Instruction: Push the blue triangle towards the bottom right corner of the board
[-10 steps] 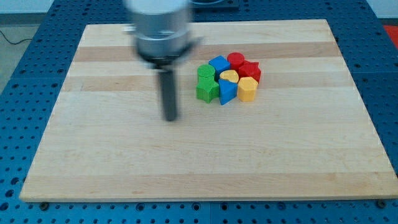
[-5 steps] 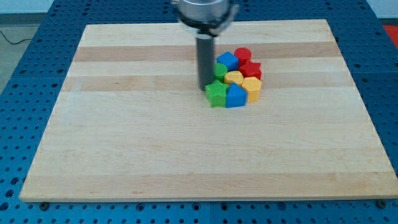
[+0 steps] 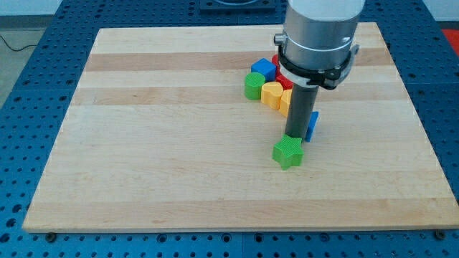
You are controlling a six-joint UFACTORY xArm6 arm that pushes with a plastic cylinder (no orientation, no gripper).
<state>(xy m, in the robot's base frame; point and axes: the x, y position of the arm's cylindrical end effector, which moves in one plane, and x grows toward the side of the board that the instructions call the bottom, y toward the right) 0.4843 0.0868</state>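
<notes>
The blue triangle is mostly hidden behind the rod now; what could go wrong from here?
1. My tip sits just above the green star, so a further push may carry the star along instead.
2. The blue triangle shows only at the rod's right side, so it may slip off sideways.

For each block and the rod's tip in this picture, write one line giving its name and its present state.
my tip: down on the board, just above the green star
green star: alone, apart from the cluster
blue triangle: mostly hidden behind the rod
green cylinder: in cluster, upright
blue cube: in cluster
yellow blocks: in cluster
</notes>
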